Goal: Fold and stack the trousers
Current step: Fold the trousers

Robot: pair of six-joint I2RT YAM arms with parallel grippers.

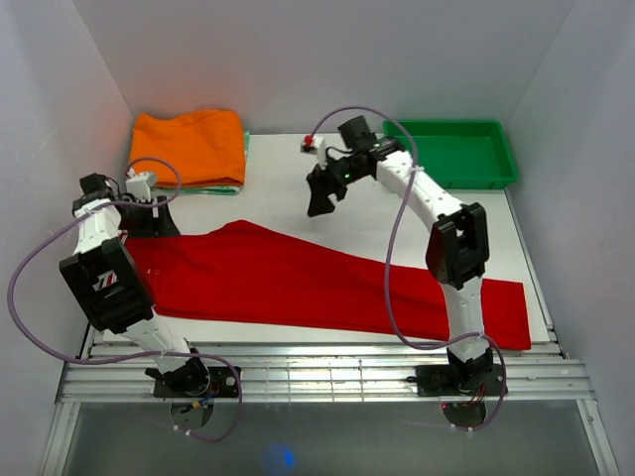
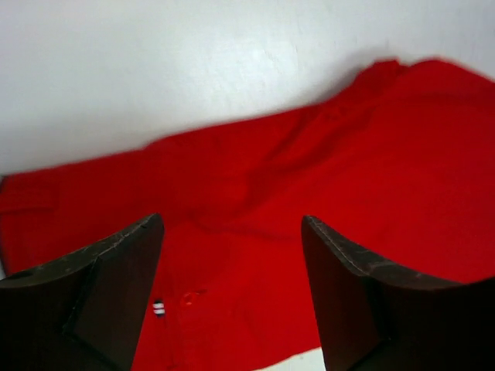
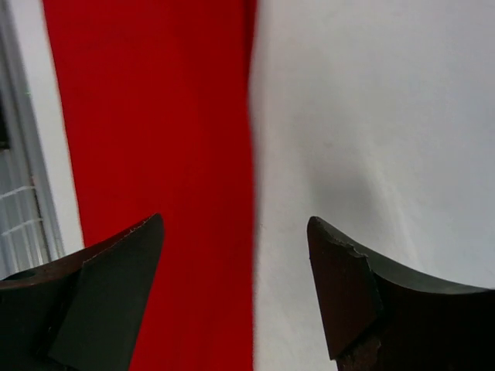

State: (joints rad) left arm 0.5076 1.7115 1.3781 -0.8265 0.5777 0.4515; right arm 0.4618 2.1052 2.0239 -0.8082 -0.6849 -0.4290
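Note:
Red trousers (image 1: pixel 298 283) lie spread flat across the table from the left edge to the front right. They also show in the left wrist view (image 2: pixel 325 193) and the right wrist view (image 3: pixel 155 139). A folded orange garment (image 1: pixel 189 144) rests on a green one at the back left. My left gripper (image 1: pixel 149 213) is open and empty above the waist end of the trousers (image 2: pixel 232 255). My right gripper (image 1: pixel 319 198) is open and empty, hovering over the bare table just beyond the trousers' far edge (image 3: pixel 236 263).
A green tray (image 1: pixel 461 154) stands at the back right. A small red and white camera (image 1: pixel 309 144) sits on my right wrist. White walls enclose the table on three sides. A metal rail (image 1: pixel 327 377) runs along the near edge.

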